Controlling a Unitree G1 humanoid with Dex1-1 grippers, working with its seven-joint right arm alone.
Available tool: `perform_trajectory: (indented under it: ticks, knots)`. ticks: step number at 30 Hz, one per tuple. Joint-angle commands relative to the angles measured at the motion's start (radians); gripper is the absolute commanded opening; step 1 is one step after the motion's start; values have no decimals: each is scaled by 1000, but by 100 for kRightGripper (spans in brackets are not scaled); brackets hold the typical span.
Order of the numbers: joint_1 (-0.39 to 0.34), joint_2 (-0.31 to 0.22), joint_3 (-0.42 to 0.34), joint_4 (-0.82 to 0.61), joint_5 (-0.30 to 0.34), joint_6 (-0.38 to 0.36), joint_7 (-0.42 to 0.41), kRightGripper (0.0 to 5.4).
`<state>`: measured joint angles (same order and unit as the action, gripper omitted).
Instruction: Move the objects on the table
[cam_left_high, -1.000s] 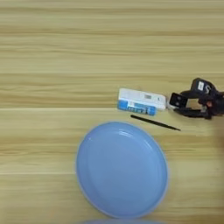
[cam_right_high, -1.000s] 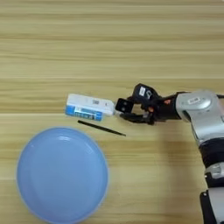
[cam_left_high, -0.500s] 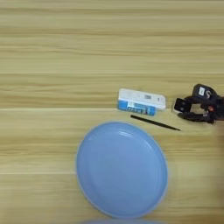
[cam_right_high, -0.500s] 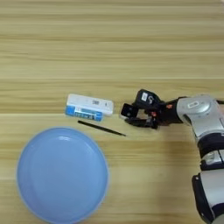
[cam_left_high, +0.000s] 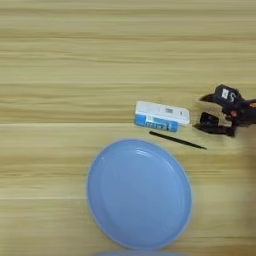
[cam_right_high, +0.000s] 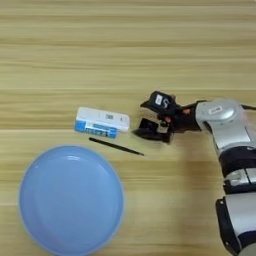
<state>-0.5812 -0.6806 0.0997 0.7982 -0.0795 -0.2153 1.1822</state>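
Blue-and-white oblong box (cam_right_high: 102, 122): flat on the pale wooden plank table (cam_right_high: 60, 55). Thin black stick (cam_right_high: 116, 146): just below the box, slanted. Large round light-blue plate (cam_right_high: 71, 198): below the box, apart. Black two-fingered right gripper (cam_right_high: 145, 120): just right of the box, fingers spread, nothing visibly held, box outside them.

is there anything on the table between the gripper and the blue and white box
Nothing visible. The right gripper sits just right of the blue-and-white box, with only bare table in the gap. The thin black stick lies nearer the camera, below that line.
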Motion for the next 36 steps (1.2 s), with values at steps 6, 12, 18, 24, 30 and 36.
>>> perform_trajectory:
  ticks: [6, 12, 18, 24, 30, 36]
  knots:
    - [17, -7, -46, -345, 101, 132, -5, 537]
    - [59, 5, -46, -464, 125, 195, -8, 537]
    - [84, 17, -43, -540, 138, 234, -11, 537]
    - [116, 25, -38, -605, 141, 251, -9, 537]
    - [139, 22, -39, -644, 146, 262, -4, 537]
    - [154, 10, -49, -686, 161, 283, 7, 537]
